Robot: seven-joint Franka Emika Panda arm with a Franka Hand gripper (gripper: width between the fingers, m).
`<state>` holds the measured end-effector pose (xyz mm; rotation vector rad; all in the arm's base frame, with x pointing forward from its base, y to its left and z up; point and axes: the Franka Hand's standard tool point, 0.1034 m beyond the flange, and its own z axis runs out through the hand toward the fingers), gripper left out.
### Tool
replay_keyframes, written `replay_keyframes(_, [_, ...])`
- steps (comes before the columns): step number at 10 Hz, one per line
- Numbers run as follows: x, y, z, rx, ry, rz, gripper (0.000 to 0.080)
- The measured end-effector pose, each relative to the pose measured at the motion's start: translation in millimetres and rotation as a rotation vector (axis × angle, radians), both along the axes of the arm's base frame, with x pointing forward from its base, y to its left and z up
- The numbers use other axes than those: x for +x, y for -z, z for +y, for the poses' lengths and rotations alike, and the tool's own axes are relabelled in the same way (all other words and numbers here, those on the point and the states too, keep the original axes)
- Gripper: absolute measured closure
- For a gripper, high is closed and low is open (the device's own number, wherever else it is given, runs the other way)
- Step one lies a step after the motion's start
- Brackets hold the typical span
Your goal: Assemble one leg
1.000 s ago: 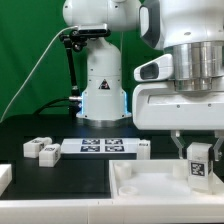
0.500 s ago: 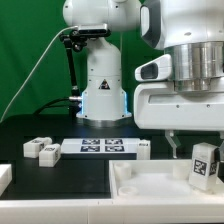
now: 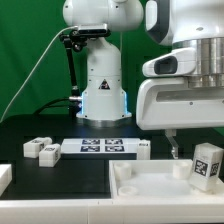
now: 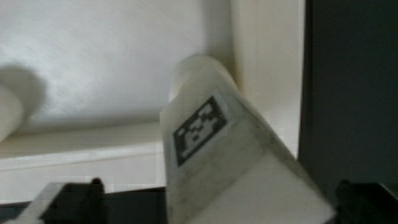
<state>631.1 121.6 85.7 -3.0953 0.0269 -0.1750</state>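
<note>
The leg (image 3: 208, 165), a small white post with a black-and-white tag, stands tilted over the near right corner of the large white tray (image 3: 150, 186). My gripper (image 3: 205, 152) is around it with the jaws spread. One finger (image 3: 172, 150) stands well apart from the leg on the exterior view's left; the other is cut off by the frame edge. In the wrist view the leg (image 4: 222, 140) leans between my two dark fingertips (image 4: 71, 200), with a gap on each side of it. My gripper (image 4: 217, 205) is open and holds nothing.
The marker board (image 3: 103, 147) lies on the black table behind the tray. Two loose white legs (image 3: 40, 150) lie at its left end and a small white part (image 3: 143, 149) at its right end. Another white piece (image 3: 4, 178) is at the left edge.
The arm has shifted to the exterior view's right. The visible finger has moved away from the leg, and the leg now leans further right, tilted.
</note>
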Motion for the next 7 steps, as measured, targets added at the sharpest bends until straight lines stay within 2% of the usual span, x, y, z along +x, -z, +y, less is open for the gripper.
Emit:
replay_keyframes(3, [0.3, 0.3, -0.6, -0.066, -0.34, -0.019, 0.0151])
replay_keyframes(6, [-0.6, 2.3, -2.6, -0.08, -0.458, -0.028, 0.0151])
replay_keyframes(7, [-0.7, 2.3, -2.5, -0.08, -0.457, -0.028, 0.0291])
